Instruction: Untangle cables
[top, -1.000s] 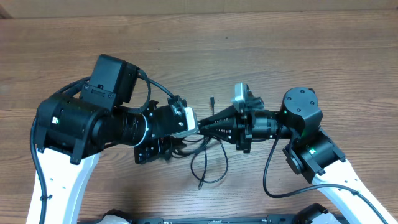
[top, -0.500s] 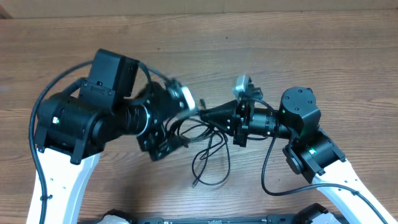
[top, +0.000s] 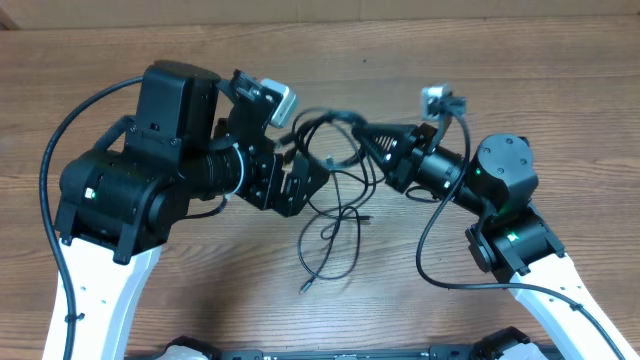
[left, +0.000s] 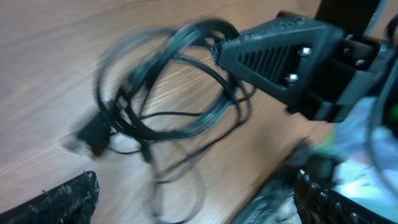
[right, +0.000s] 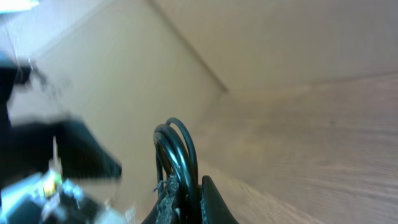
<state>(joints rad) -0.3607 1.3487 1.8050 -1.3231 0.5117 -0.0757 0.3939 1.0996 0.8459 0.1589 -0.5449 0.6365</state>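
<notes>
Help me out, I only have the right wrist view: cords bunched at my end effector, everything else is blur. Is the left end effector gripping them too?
Observer: No. The left end effector is wide open, with nothing between its fingers.
Operator: Where does the bundle run from my side?
Observer: Seen from overhead, the cords run in loops from the right end effector toward the near edge of the table.
Operator: Any loose end?
Observer: Yes. One small plug lies at the near side, apart from both end effectors.
</notes>
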